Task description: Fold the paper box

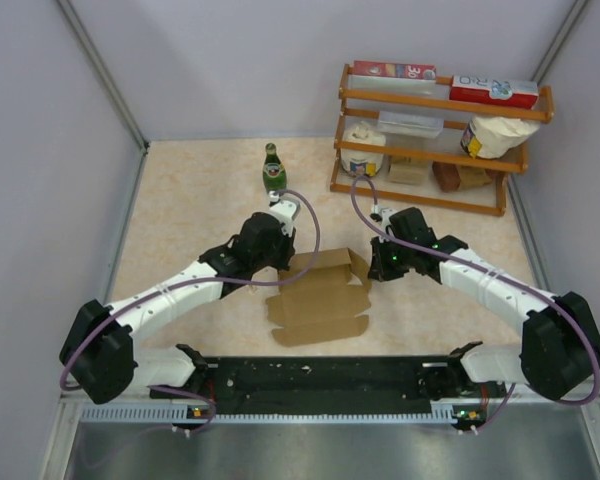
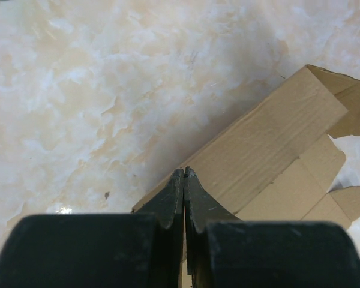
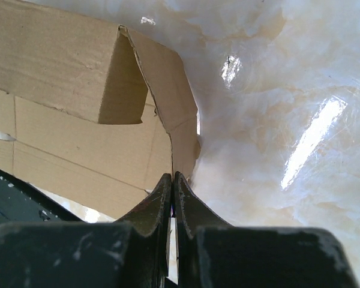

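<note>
Box (image 1: 315,300): brown corrugated cardboard, far panel raised, rounded near flaps flat; middle of marbled table (image 1: 180,210).
Left fingers (image 2: 168,204): pressed together, at its left edge.
Right fingers (image 3: 189,207): pressed together, at its right flap.

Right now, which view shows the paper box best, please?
The top external view: the paper box shows nearly whole, flaps included. The left wrist view catches only one raised panel and end flaps; the right wrist view, just a folded corner.
</note>
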Controlling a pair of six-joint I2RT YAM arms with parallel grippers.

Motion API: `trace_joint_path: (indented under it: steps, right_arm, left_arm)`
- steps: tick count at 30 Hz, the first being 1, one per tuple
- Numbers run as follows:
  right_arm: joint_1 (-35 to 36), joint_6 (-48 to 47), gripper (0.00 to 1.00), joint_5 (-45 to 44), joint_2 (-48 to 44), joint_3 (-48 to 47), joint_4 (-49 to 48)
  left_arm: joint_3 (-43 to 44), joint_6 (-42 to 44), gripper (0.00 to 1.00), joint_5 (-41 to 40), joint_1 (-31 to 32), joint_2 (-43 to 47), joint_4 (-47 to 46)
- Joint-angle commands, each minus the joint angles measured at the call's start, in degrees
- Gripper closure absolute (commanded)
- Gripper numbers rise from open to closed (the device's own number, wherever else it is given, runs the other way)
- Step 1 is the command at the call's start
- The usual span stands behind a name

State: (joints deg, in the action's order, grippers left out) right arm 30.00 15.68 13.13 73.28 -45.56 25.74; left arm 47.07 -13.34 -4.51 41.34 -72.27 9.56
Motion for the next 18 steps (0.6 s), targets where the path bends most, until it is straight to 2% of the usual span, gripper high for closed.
trace_joint_path:
  steps: [1,18]
  right_arm:
    - [0.68,0.31,1.0,-0.47,-0.06,-2.25,-2.36]
    - [1.82,1.37,1.0,2.61,-0.06,-4.27,-2.09]
  left_arm:
    - [0.66,0.16,1.0,-1.64,-0.47,-0.77,-0.51]
    - [-3.56,-0.37,1.0,-0.5,-0.56,0.29,-0.69]
